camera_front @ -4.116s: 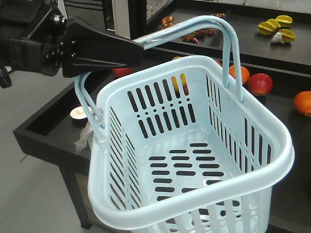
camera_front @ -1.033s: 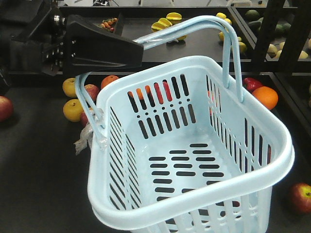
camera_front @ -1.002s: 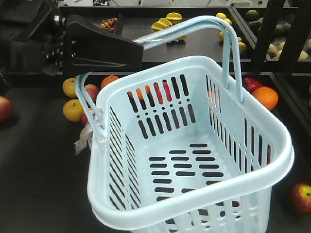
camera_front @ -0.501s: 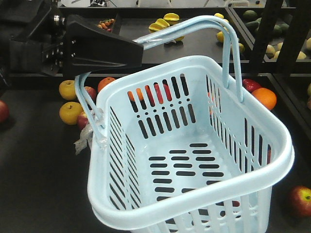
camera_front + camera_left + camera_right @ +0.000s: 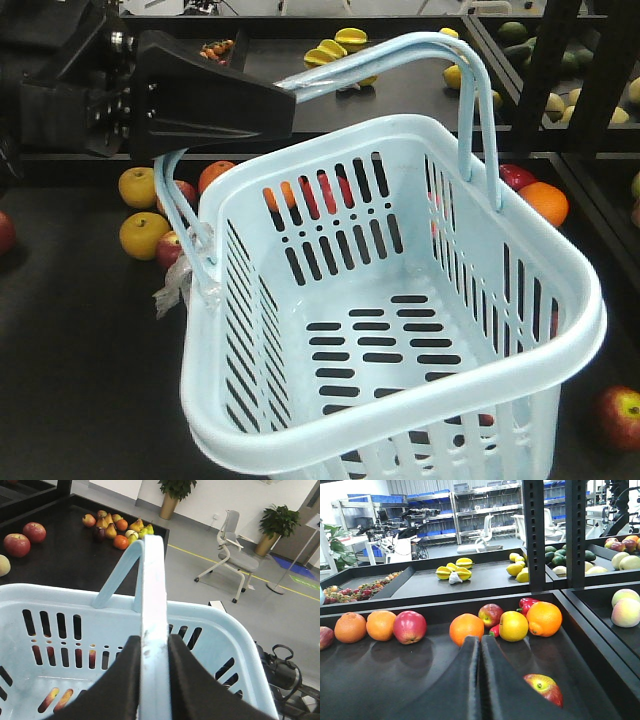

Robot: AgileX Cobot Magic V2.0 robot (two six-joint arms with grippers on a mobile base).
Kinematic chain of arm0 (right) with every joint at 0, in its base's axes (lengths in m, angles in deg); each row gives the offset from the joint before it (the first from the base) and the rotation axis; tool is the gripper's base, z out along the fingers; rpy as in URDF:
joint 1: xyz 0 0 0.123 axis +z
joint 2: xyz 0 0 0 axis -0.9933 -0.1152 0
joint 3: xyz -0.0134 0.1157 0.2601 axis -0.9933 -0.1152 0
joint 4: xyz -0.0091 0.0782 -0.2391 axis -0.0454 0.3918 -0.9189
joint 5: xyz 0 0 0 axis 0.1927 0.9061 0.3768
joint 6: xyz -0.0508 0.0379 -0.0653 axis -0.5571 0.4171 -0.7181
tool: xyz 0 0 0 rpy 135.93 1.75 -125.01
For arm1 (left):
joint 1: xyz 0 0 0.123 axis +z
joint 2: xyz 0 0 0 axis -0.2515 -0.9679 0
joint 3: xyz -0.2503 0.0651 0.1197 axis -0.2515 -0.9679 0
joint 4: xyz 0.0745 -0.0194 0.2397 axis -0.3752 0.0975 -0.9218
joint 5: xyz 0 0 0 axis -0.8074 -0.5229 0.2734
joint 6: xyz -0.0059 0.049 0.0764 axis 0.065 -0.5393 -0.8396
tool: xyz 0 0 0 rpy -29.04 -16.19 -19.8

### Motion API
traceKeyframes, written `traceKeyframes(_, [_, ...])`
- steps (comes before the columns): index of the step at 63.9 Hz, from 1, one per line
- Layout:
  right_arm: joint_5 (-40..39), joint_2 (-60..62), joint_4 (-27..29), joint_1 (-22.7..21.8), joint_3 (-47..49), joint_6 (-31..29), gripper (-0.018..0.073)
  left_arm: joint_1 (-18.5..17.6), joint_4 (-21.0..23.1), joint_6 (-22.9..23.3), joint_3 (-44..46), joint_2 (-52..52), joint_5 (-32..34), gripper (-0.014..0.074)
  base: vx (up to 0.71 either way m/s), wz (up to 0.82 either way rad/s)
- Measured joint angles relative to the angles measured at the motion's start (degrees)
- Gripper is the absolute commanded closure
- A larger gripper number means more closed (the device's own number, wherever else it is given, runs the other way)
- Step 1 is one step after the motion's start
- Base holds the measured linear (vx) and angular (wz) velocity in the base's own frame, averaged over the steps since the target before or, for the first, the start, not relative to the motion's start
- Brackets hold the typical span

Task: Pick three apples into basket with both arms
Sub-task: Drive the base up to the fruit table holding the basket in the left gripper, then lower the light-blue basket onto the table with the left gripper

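Observation:
My left gripper (image 5: 286,100) is shut on the hoop handles (image 5: 470,80) of the pale blue basket (image 5: 592,322) and holds it up, tilted, with nothing in it. In the left wrist view the jaws (image 5: 152,642) clamp the handle (image 5: 152,580). My right gripper (image 5: 480,640) is shut and empty over the dark shelf tray. A red apple (image 5: 546,688) lies just to its right, also visible in the front view (image 5: 622,415). More red apples (image 5: 410,626) (image 5: 490,614) sit in the fruit row behind. Another apple (image 5: 170,248) lies left of the basket.
Oranges (image 5: 466,628) (image 5: 544,618), a yellow apple (image 5: 513,625) and a red pepper (image 5: 526,602) share the row. Yellow apples (image 5: 143,235) lie left of the basket. Black shelf posts (image 5: 534,535) stand at the right, and starfruit (image 5: 453,572) lie on the rear shelf.
The background has slid past: a table corner earlier, now the fruit shelf, still drifting slightly left. The basket and left gripper keep the same place in view.

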Motion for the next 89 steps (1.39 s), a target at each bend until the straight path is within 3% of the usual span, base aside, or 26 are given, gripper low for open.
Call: traceKeyframes(89, [0.0,0.0,0.0,0.0,0.0,0.0,0.0564,0.0,0.0,0.0,0.0,0.0,0.0,0.0604,0.0,0.0])
